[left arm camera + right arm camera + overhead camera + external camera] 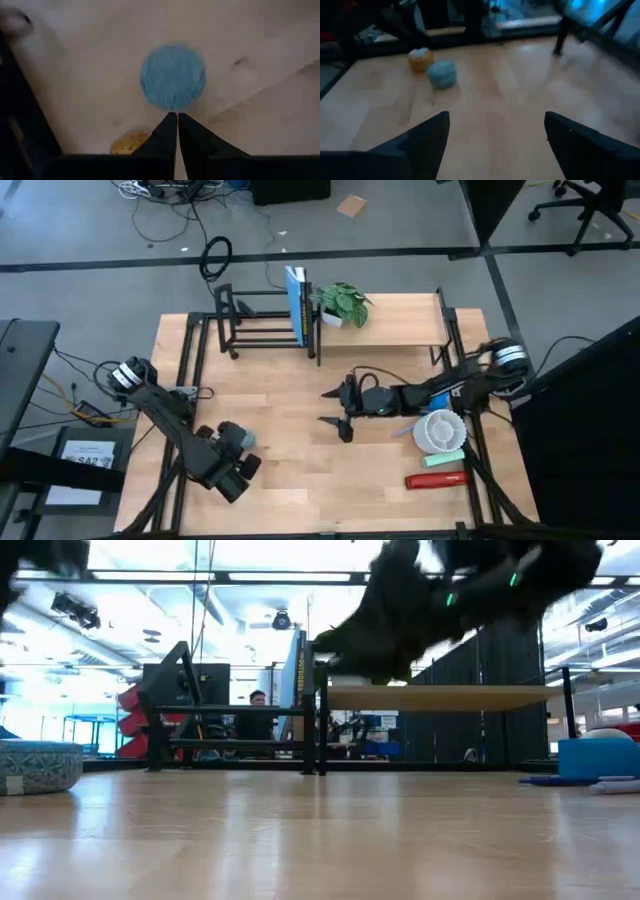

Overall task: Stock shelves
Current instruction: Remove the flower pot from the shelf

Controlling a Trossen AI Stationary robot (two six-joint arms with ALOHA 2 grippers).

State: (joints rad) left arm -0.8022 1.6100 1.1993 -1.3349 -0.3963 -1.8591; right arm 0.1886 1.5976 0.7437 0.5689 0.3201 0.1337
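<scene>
One blurred arm [440,600] across shelves [440,697]

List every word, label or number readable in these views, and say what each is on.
"S42", partly readable: white sheet left of the table, beside the left arm.
Book standing in the black rack: spine print too small to read.
Red package: lettering too small to read.
Nothing else legible.

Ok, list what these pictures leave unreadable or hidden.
- Book on the black rack: cover text too small in the high view.
- Blue round object: hidden under the left gripper in the high view, blurred in its wrist view.
- Right gripper: a dark smear in the low view.
- Red item: label too small.
</scene>
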